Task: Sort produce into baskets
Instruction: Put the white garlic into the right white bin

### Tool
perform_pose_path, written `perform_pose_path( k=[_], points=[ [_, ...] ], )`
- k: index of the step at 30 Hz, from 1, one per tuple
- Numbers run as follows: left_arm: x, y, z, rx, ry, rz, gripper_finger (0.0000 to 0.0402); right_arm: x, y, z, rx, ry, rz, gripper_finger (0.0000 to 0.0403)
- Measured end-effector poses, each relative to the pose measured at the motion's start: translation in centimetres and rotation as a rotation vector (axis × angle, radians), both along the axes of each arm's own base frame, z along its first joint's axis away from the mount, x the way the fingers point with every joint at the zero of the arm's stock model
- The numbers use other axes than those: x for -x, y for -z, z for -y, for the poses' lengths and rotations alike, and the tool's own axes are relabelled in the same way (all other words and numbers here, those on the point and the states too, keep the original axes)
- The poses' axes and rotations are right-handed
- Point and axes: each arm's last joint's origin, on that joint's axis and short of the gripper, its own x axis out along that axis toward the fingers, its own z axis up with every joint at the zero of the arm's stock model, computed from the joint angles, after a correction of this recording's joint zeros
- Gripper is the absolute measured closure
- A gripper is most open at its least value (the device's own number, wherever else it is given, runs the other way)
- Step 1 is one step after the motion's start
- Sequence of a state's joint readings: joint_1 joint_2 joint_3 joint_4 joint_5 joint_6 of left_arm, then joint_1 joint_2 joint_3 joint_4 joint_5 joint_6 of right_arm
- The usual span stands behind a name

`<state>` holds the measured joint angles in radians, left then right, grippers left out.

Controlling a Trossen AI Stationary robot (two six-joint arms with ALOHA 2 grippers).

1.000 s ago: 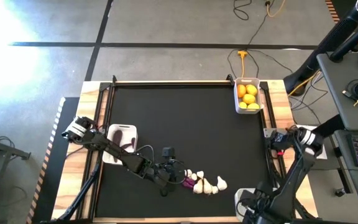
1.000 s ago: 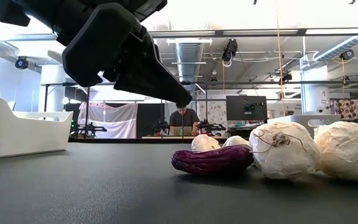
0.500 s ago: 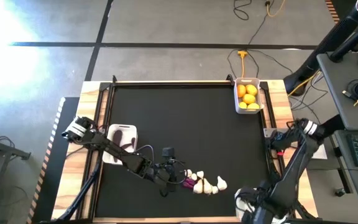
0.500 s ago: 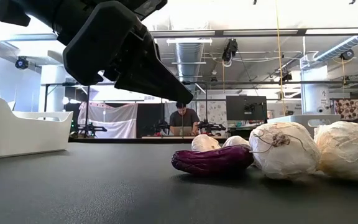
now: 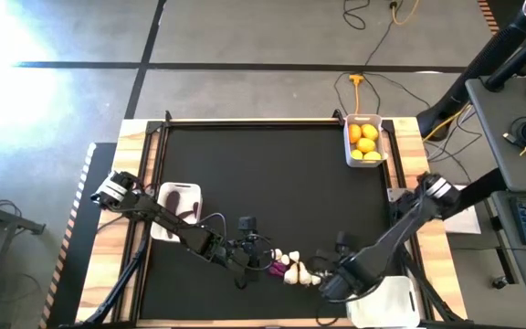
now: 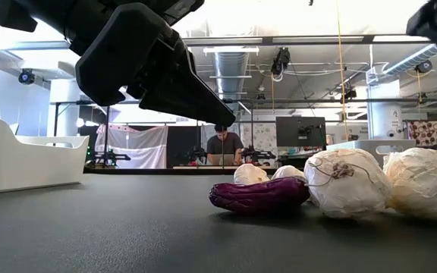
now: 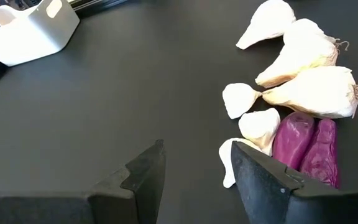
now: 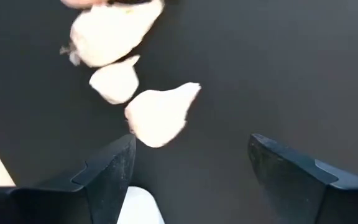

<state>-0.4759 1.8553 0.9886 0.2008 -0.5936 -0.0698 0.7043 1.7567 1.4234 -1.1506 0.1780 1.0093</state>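
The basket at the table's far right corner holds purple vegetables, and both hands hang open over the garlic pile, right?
Not quite. The high view shows that basket holding yellow citrus fruits, not purple vegetables. The rest stands: left hand and right hand hang open over the garlic pile.

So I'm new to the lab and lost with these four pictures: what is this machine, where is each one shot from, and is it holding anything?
It is a robot with two dark arms at a black table. One picture looks straight down, one looks level across the tabletop, and two come from cameras on the wrists. The left end effector hangs open and empty beside a heap of white garlic and two purple vegetables. The right end effector, also open and empty, hovers over garlic at the heap's other end. Three white bins stand at the edges: one holds yellow fruit, one dark vegetables, and one lies under the right arm.
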Motion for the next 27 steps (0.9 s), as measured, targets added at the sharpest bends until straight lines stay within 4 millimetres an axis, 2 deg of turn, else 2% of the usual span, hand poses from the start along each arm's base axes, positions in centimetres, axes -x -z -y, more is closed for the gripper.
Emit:
perform_pose_path(
  k=[5, 18, 22, 27],
  points=[
    [0.0, 0.0, 0.0, -0.001, 0.001, 0.000, 0.0235, -1.2, 2.3, 0.1, -0.048, -0.033, -0.060, 0.0108],
    [0.0, 0.0, 0.0, -0.001, 0.002, -0.001, 0.0235, -1.4, 5.1, 0.5, -0.115, -0.036, -0.054, 0.0113],
    [0.0, 0.0, 0.0, -0.001, 0.002, 0.000, 0.0235, -1.2, 5.8, 1.0, -0.074, 0.000, -0.044, 0.0137],
    [0.0, 0.0, 0.0, -0.001, 0.002, 0.000, 0.0235, -1.3, 5.8, 1.0, -0.051, 0.000, -0.018, 0.0193]
  ],
)
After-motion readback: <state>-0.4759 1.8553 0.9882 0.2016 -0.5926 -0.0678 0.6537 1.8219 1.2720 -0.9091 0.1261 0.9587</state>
